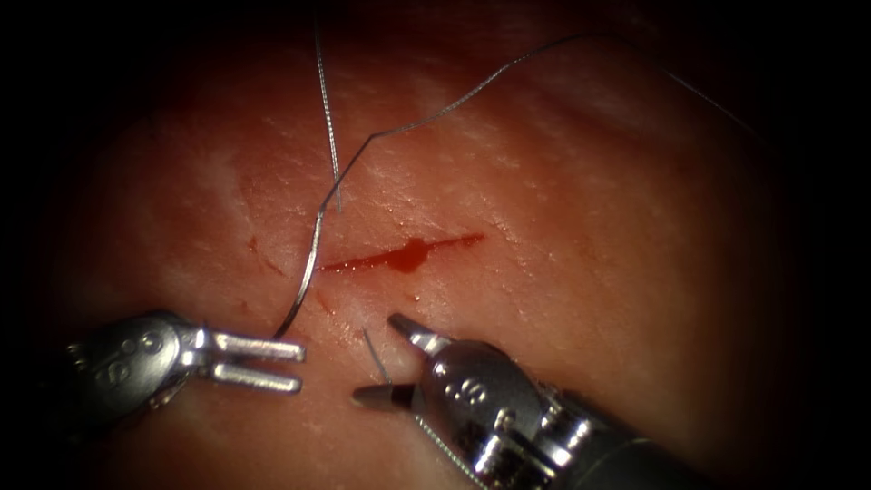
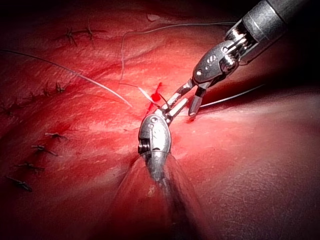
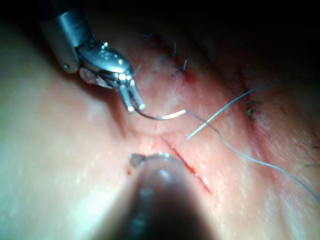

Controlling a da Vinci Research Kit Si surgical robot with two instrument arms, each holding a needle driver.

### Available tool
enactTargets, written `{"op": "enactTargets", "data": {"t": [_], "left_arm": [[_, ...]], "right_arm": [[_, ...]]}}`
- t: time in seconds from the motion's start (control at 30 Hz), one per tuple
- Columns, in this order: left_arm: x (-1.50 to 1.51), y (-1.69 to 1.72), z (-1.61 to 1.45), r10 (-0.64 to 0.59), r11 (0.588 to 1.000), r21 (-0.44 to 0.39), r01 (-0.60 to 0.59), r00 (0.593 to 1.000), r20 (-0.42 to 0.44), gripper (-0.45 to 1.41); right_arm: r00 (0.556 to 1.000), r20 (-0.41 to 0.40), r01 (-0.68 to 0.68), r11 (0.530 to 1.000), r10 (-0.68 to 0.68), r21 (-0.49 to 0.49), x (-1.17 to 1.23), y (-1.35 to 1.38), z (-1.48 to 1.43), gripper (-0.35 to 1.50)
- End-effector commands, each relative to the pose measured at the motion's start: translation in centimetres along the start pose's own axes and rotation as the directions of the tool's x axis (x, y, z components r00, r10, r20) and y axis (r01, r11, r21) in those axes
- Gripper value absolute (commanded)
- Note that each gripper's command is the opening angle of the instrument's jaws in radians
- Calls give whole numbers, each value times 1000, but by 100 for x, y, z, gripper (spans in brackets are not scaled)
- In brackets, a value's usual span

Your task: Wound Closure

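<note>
Right claw (image 1: 392,358) nearest, jaws spread wide, empty, short thread end (image 1: 376,354) between them. Left claw (image 1: 299,363) narrowly parted, upper jaw touching curved needle (image 1: 308,263), grip unclear. Needle thin, steel-bright, rising left of cut (image 1: 404,256) on tissue (image 1: 581,272). Thread (image 1: 472,95) arcs beyond.

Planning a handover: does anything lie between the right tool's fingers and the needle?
Nothing solid. A short thread end stands between the open fingers of the right tool; beyond it bare tissue reaches the needle, left of the cut, beside the left tool.
</note>
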Motion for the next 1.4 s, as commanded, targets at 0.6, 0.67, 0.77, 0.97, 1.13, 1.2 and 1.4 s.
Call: {"op": "enactTargets", "data": {"t": [0.6,0.67,0.77,0.97,1.13,1.2,1.4], "left_arm": [[-7,-2,4,1,1000,-1,-1,1000,-1,-45],[-7,-2,3,1,1000,-2,-1,1000,-1,-45],[-7,-2,3,1,1000,-2,-1,1000,-1,-45],[-7,-3,4,1,1000,-1,-1,1000,-1,-45],[-8,-3,5,1,1000,0,-1,1000,-1,-45],[-8,-2,6,2,1000,0,-2,1000,0,-45],[-8,-2,6,2,1000,1,-2,1000,0,-45]], "right_arm": [[966,259,8,1000,-13,21,-37,-17,23,110],[961,278,13,1000,-18,20,-44,-17,29,91],[960,281,13,1000,-20,27,-46,-13,22,-35],[962,273,30,1000,-31,6,-44,-6,0,-35],[961,275,39,999,-40,10,-54,-9,-3,-35],[961,273,40,999,-45,23,-59,-15,-4,-35],[962,268,41,998,-52,46,-63,-28,-7,-35]]}}
